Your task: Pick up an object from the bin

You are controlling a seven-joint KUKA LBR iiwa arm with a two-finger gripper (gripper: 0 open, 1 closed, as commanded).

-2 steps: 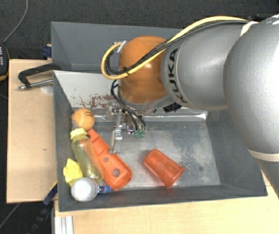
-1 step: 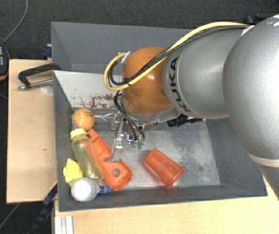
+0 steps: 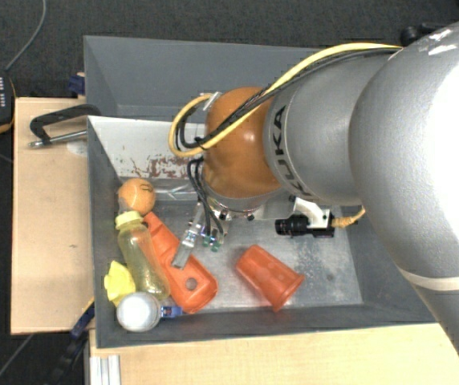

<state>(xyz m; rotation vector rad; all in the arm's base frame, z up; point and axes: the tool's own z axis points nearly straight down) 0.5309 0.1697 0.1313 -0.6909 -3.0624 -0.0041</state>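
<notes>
My gripper (image 3: 197, 249) hangs low in the bin's left middle, under the orange wrist cover. It looks open, and I see nothing between its fingers. Its left finger (image 3: 187, 247) reaches down to the upper edge of a flat orange plastic piece (image 3: 183, 277) that lies slanted on the floor. Just left of that piece lies a yellowish clear bottle (image 3: 141, 259). An orange cup (image 3: 268, 276) lies on its side to the right of the gripper, apart from it.
An orange ball (image 3: 136, 195) rests by the left wall above the bottle. A yellow piece (image 3: 118, 283) and a white ball (image 3: 137, 312) sit in the front left corner. The arm covers the bin's right and back.
</notes>
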